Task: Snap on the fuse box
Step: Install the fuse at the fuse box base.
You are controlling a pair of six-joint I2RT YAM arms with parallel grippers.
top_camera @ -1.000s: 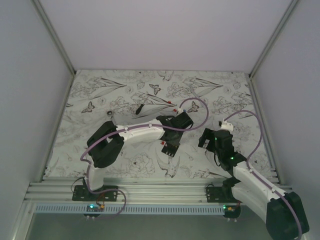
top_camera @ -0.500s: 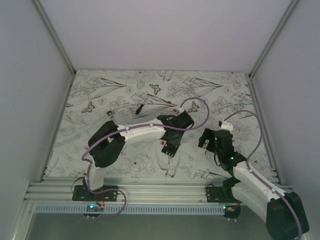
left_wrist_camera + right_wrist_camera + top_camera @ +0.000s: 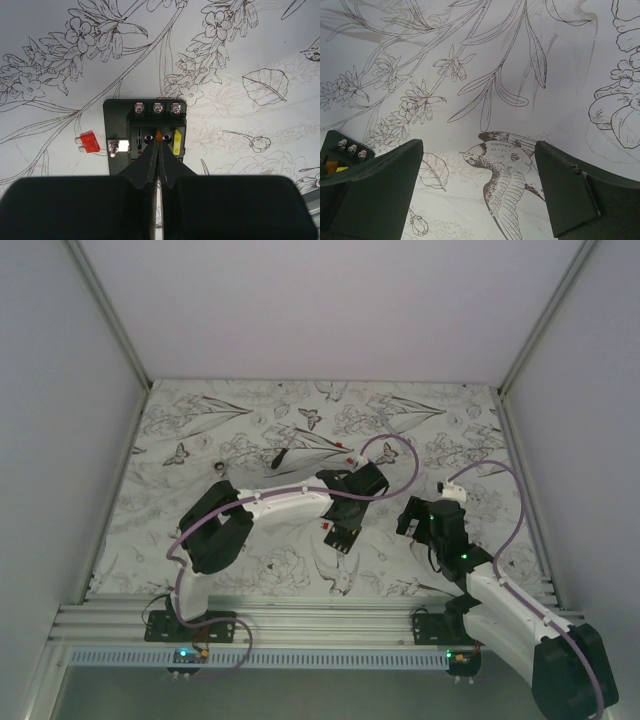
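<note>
The fuse box (image 3: pixel 118 116) is a black block lying flat on the flower-print table, with three screws along its far edge and a yellow fuse (image 3: pixel 177 141) in a slot. My left gripper (image 3: pixel 159 142) reaches over it from the near side, its fingers pressed together on an orange fuse (image 3: pixel 159 135) in the middle of the box. From above, the box (image 3: pixel 340 536) lies under this gripper (image 3: pixel 345 525). My right gripper (image 3: pixel 479 150) hangs open to the right of the box (image 3: pixel 337 144), over a printed bird, holding nothing.
A loose red fuse (image 3: pixel 90 142) lies just left of the box. A thin black tool (image 3: pixel 278 457) and small loose parts (image 3: pixel 347 447) lie farther back on the table. White walls with metal rails close in the table left, right and behind.
The left gripper's fingers have closed over the box. Both arms stay almost where they were.
</note>
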